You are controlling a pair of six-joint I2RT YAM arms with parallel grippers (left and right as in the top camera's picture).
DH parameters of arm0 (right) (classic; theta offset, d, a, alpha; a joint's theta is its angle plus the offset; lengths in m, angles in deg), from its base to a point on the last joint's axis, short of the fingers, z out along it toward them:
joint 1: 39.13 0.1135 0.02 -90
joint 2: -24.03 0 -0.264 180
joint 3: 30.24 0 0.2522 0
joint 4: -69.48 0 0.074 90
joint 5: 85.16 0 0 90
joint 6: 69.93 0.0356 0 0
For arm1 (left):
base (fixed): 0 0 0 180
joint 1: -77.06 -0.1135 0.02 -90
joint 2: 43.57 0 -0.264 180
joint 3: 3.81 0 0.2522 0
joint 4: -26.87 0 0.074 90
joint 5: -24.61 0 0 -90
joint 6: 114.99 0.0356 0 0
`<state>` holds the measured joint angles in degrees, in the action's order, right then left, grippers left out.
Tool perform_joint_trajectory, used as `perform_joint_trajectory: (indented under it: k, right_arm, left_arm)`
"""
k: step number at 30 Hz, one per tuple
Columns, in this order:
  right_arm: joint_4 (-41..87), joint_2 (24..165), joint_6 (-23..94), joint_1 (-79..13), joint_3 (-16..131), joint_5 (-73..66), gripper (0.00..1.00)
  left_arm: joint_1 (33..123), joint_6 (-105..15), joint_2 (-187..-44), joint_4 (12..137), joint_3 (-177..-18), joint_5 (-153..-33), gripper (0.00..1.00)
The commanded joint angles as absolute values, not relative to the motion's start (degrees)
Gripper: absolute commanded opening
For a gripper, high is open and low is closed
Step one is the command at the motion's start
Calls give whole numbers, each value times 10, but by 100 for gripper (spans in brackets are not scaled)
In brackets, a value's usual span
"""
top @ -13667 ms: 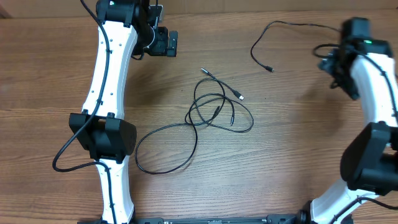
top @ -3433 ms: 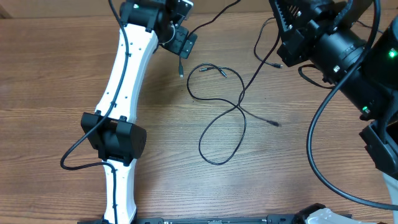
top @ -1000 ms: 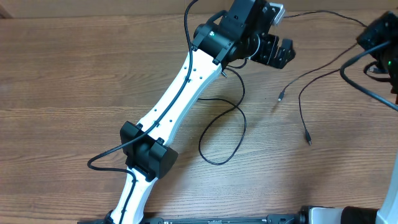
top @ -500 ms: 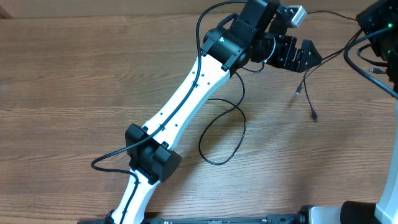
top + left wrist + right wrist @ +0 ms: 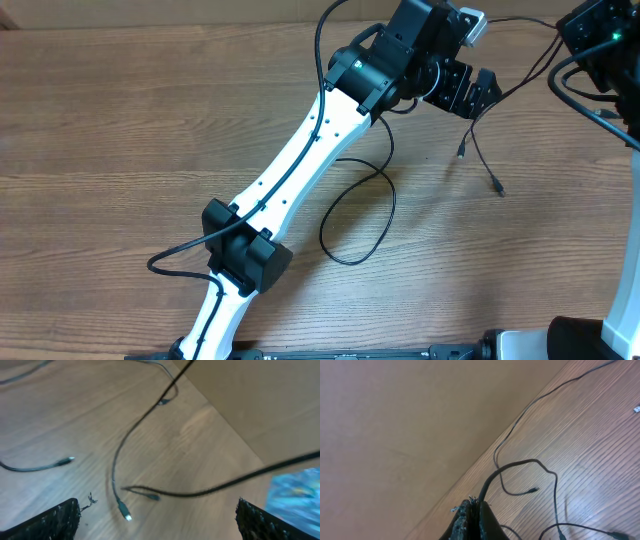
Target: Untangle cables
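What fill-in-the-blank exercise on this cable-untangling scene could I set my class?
1. The left gripper hangs above the table with its jaws wide ____.
2. The right gripper is ____ on a thin cable.
3. The looped cable lying on the table is coloured ____.
Missing words: open; shut; black.

Brown wood-grain desk (image 5: 110, 120), even light w/ soft shadows. Plain tan wall (image 5: 390, 405) behind far edge; blurred blue patch (image 5: 295, 492).
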<state>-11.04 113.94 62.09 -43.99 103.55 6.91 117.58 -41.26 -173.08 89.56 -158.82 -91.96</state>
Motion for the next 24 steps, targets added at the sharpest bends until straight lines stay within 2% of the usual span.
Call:
perform_joint_trajectory:
  k: [1,16,24]
  right_arm:
    - [-106,1136,623,-441,1047,55,4]
    - [-99,1136,623,-441,1047,50,4]
    - [-99,1133,623,-441,1047,-68,4]
  left_arm:
    - [1193,-391,-1736,886,-1590,-888,100]
    - [1221,-346,-1736,903,-1590,-883,99]
    - [1221,-344,-1736,887,-1590,-713,100]
